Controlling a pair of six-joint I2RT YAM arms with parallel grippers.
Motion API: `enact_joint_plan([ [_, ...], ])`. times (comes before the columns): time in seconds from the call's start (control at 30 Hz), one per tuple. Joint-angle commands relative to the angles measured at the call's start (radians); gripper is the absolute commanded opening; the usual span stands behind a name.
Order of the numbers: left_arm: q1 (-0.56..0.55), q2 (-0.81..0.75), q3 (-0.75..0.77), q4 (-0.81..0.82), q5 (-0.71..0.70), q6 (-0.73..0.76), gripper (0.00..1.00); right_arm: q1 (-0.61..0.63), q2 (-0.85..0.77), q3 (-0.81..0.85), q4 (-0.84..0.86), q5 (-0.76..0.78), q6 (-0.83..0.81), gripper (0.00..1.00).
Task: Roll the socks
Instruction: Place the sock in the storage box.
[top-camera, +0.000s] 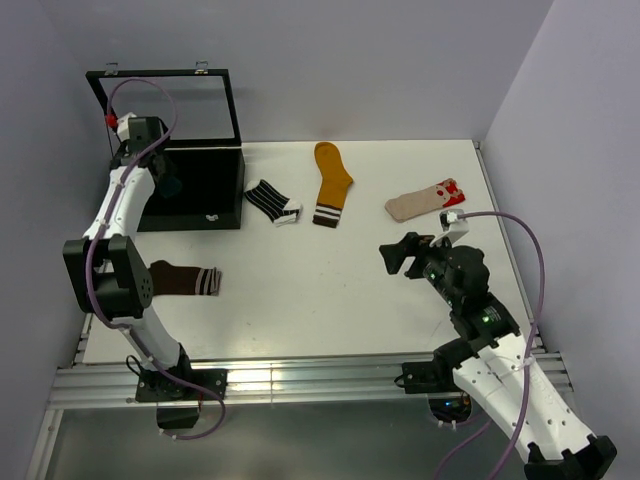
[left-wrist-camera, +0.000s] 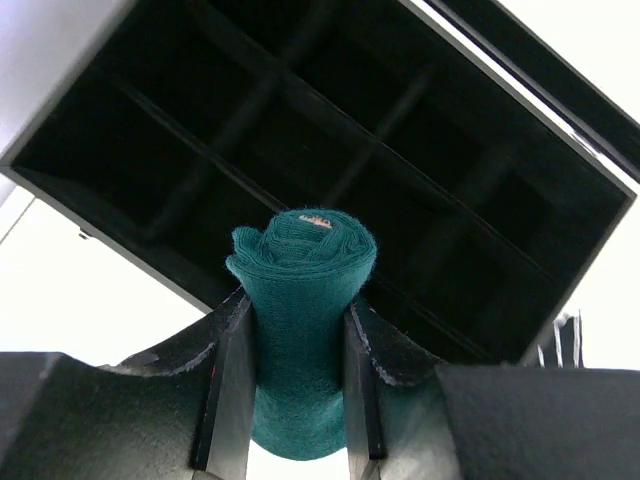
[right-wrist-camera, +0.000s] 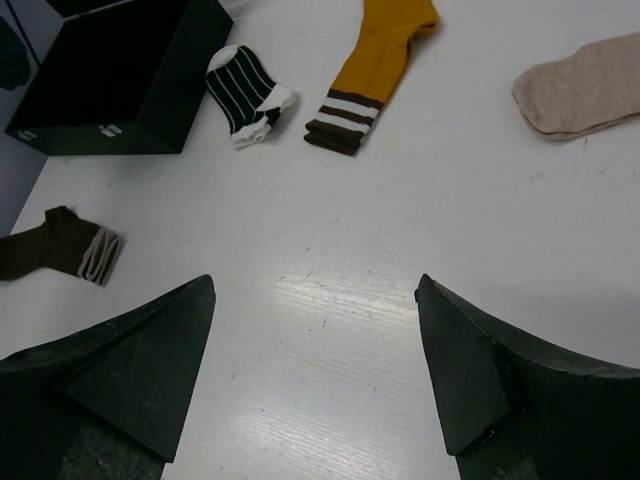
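At the compartmented box (left-wrist-camera: 470, 240), left tool (left-wrist-camera: 295, 308) pinches rolled teal sock (left-wrist-camera: 303, 265).

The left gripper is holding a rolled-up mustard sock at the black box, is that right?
Not quite. The rolled sock in the left gripper is dark teal, not mustard, as the left wrist view shows; it is indeed held at the black box. The mustard sock lies flat on the table.

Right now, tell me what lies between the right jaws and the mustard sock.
Nothing: only bare white table separates the open right jaws from the mustard sock, clearest in the right wrist view.
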Motion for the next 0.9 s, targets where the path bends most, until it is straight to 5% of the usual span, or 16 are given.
enact_joint_plan([
  [0.0,0.054,0.024,0.029,0.05,0.002,-0.05,0.0,-0.006,0.006,0.015,0.036,0.008,-0.024,0.89],
  [0.4,0.101,0.11,-0.044,0.191,-0.05,-0.107,0.0,-0.006,0.111,0.038,0.064,-0.023,-0.049,0.9],
  [0.87,0.115,0.206,-0.067,0.168,-0.075,-0.105,0.0,-0.007,0.145,0.04,0.093,-0.046,-0.074,0.9],
])
